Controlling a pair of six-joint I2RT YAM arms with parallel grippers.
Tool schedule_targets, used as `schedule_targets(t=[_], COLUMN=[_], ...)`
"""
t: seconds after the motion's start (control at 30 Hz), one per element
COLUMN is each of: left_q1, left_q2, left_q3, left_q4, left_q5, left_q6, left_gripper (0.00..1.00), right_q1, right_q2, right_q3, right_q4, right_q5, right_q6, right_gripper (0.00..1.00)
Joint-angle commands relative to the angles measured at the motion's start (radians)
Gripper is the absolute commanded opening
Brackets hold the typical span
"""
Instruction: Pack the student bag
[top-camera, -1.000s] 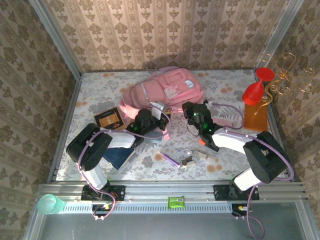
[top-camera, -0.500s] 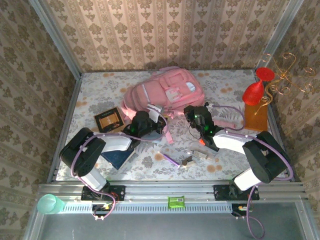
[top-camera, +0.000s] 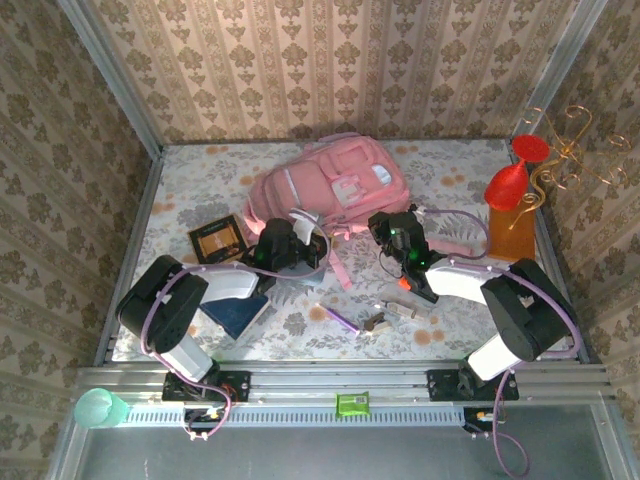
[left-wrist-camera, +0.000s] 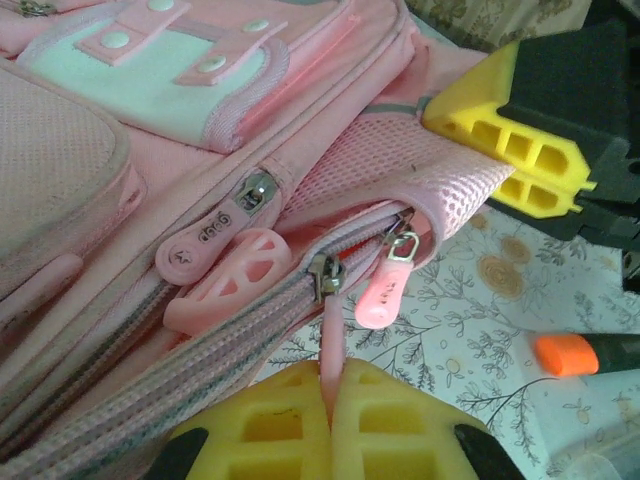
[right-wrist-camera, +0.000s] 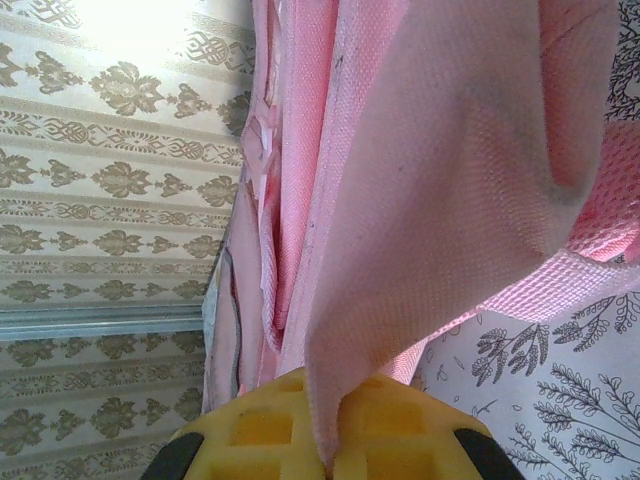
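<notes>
The student bag (top-camera: 325, 185), a big pink backpack, lies at the back middle of the table. My left gripper (top-camera: 290, 242) is at its front edge. In the left wrist view, this left gripper (left-wrist-camera: 333, 378) is shut on a thin pink zipper pull (left-wrist-camera: 333, 335) that hangs from a slider on a partly open zip. My right gripper (top-camera: 386, 228) is at the bag's right front corner. In the right wrist view, this right gripper (right-wrist-camera: 330, 445) is shut on a fold of the bag's pink fabric (right-wrist-camera: 430, 200). The right gripper's yellow fingers (left-wrist-camera: 510, 150) appear beside the mesh pocket.
On the table's left side lie a brown book (top-camera: 218, 238) and a blue notebook (top-camera: 235, 312). In front of the bag are a purple pen (top-camera: 340, 318), a small metal piece (top-camera: 378, 322) and an orange marker (left-wrist-camera: 590, 352). A red glass (top-camera: 510, 185) stands at the right edge.
The left gripper has shifted a little left and toward the front with the zipper pull in it, and its arm has swung left. The right gripper has barely moved, still holding the fabric.
</notes>
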Motion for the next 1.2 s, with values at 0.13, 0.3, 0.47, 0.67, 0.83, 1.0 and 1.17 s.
schedule_targets(t=[0.13,0.3,0.47,0.67,0.83,1.0,1.17], left_q1=[0.112,0.126,0.183,0.203,0.24,0.243,0.222], left_q2=[-0.093,-0.161,-0.219,-0.223,-0.207,-0.225,-0.206], left_q3=[-0.082,-0.078,-0.097,-0.033,-0.035,-0.02,0.022], left_q4=[-0.016,-0.215,-0.284,-0.414,-0.377,-0.452,-0.559], left_q5=[-0.063,-0.186,-0.201,-0.05,0.033,-0.007,-0.083], left_q6=[-0.072,0.013,0.016,0.037,-0.032,0.018,0.103], left_gripper=[0.0,0.0,0.0,0.0,0.0,0.05,0.14], right_q1=[-0.042,-0.074,-0.128,-0.145,-0.143,-0.142,-0.137], right_q2=[-0.009,-0.02,-0.016,-0.003,0.025,0.032,0.059], right_q3=[0.01,0.006,0.025,0.057,0.076,0.091,0.093], right_q4=[0.026,-0.011,-0.069,-0.127,-0.112,-0.127,-0.099], right_q5=[0.068,0.045,-0.04,-0.125,-0.169,-0.177,-0.194], right_q6=[-0.029,-0.09,-0.183,-0.286,-0.282,-0.29,-0.263], right_gripper=[0.0,0.0,0.0,0.0,0.0,0.0,0.0])
